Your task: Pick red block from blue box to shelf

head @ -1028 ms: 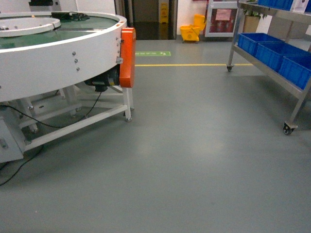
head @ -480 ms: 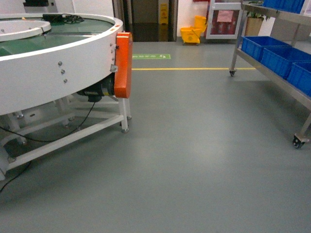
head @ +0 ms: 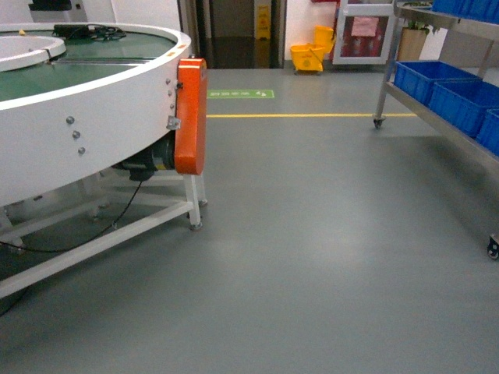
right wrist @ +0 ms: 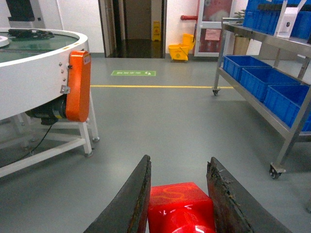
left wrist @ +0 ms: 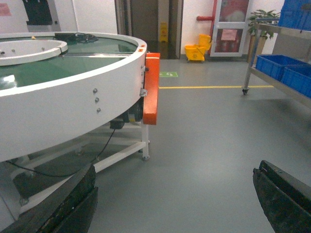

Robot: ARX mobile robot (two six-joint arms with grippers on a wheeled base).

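Red block [right wrist: 181, 208] clamped between right gripper [right wrist: 179, 194] fingers [right wrist: 133, 199], both dark pads touching its sides, held above grey floor [head: 312, 234]. Left gripper [left wrist: 175, 204] spread wide, nothing between fingers [left wrist: 68, 204], only floor below. Shelf [right wrist: 272, 73] along right side, steel posts on castors, dark blue crates [right wrist: 262, 77] on lower tier. White round machine table [head: 86, 117] at left with orange cover [head: 190, 117] on its edge. Yellow mop bucket [head: 310, 54] near far doorway. Yellow line [head: 312, 115] across floor.
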